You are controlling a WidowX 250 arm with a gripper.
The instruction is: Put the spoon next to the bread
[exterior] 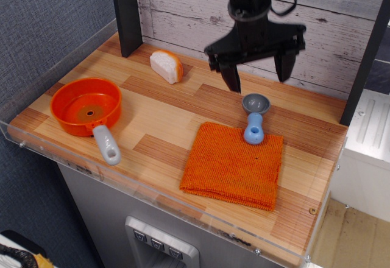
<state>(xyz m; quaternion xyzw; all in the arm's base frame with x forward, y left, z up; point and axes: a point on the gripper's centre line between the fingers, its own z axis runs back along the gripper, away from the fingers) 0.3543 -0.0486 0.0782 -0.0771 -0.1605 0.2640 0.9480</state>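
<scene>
— Black claw [258,78]? Fingers spread wide, nothing gripped, hanging upper centre, just above the grey bowl.

— Nearer down? Small grey-bowled, blue-handled toy spoon [254,119], centre right, knob end on folded orange cloth [234,165].

— Farther back? White, tan-crusted toy bread wedge [167,66], upper left, well apart.

Black two-pronged claw [258,78], apparently cabled

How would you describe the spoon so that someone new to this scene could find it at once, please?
Start at the orange cloth on the right of the wooden counter. The spoon lies across the cloth's far edge, its knob on the cloth and its bowl on the wood, below the open claw. It is far smaller than the orange pan, with a dark-grey bowl and a light-blue handle.
</scene>
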